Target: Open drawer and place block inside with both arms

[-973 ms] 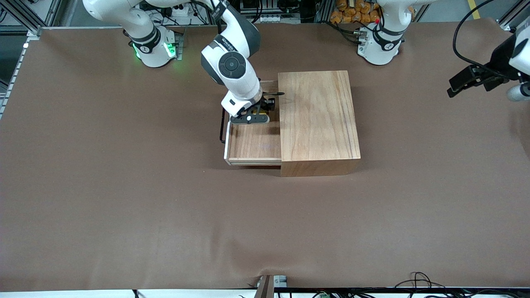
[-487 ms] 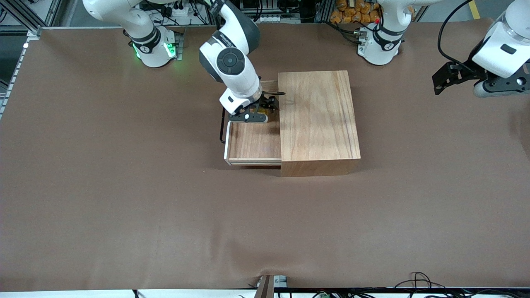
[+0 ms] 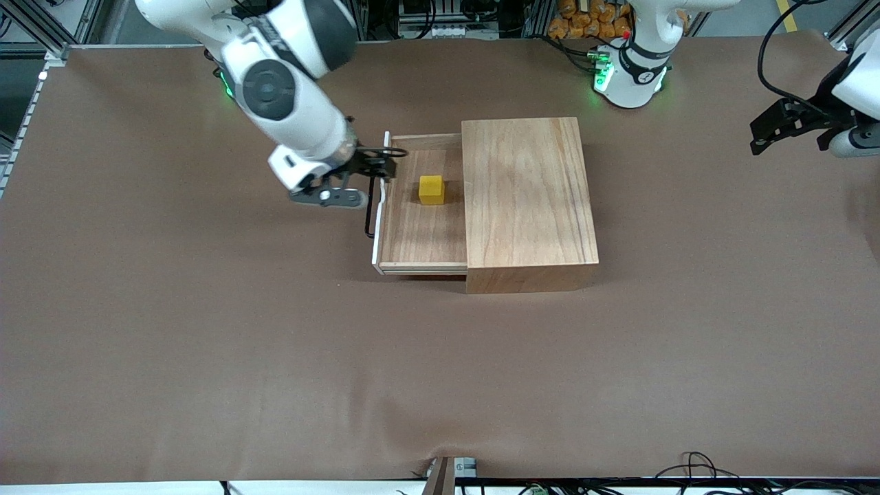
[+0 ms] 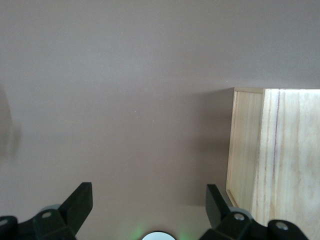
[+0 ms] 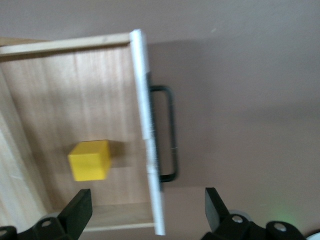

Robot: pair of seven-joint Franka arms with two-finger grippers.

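Brown paper covered the table [image 3: 206, 344] from end to end. On it sat the wooden box [image 3: 528, 192], the biggest thing there, with the drawer [image 3: 419, 240] pulled out toward my right arm's end of the table, its white-edged front panel [image 5: 147, 145] and black handle [image 5: 170, 132] facing that way.

My right gripper [image 3: 375, 168] hung over the table just beside the drawer's handle, up near the front panel's end that lies farther from the front camera, its fingers [image 5: 75, 210] spread wide and holding nothing. My left gripper [image 3: 790, 127] waited in the air over the left arm's end of the table, well apart from the box, fingers [image 4: 80, 202] likewise spread (nothing between them but bare paper).

Smallest of all, the block [image 3: 432, 190] lay inside the drawer on its wooden floor, toward the part farther from the front camera and close to the box's opening.
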